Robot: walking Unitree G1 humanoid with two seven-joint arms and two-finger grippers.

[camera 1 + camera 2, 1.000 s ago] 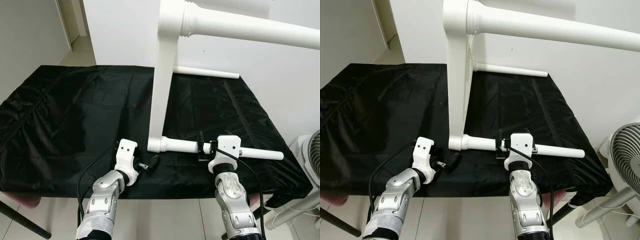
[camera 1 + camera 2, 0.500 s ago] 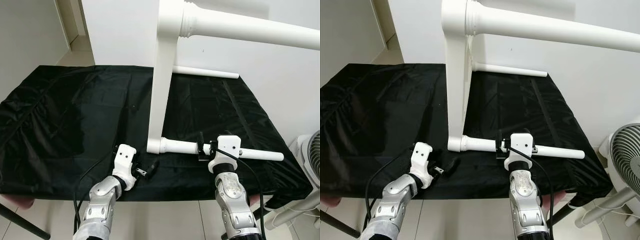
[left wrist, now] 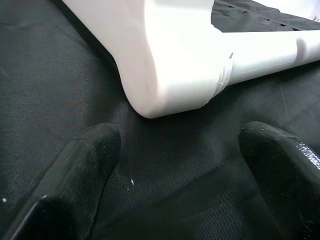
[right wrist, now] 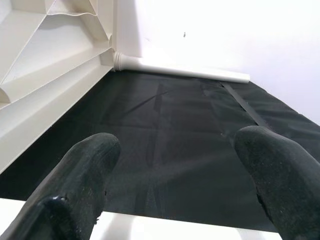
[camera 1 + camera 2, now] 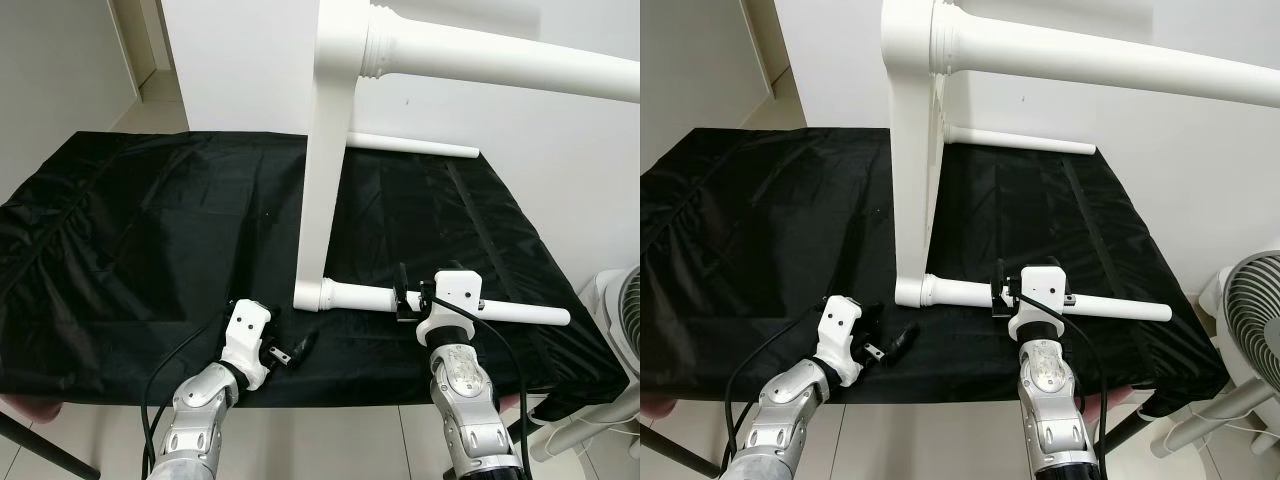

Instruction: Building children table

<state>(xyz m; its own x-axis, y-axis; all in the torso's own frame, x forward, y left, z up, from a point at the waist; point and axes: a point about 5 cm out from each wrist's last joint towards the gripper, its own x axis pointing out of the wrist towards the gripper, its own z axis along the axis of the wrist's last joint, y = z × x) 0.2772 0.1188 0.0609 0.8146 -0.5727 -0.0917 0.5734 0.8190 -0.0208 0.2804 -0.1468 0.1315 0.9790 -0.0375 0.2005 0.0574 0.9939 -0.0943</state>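
The white children's table [image 5: 326, 170] stands on its side on a black cloth [image 5: 150, 220]. One round leg [image 5: 520, 314] lies low along the cloth's near right side, another leg [image 5: 500, 62] juts out high above it, and a third [image 5: 412, 145] lies at the back. My right gripper [image 5: 404, 295] is open, and its fingers [image 4: 90, 165] reach over the low leg. My left gripper [image 5: 292, 349] is open and empty on the cloth. It sits just in front of the corner [image 3: 170, 85] where that leg joins the tabletop.
A white wall [image 5: 240, 60] rises close behind the cloth. A standing fan [image 5: 1252, 320] is on the floor at the right. The cloth's near edge [image 5: 330, 378] drops to tiled floor just in front of both wrists.
My left arm has barely moved and is still near the table's corner. The right gripper has stayed over the low leg.
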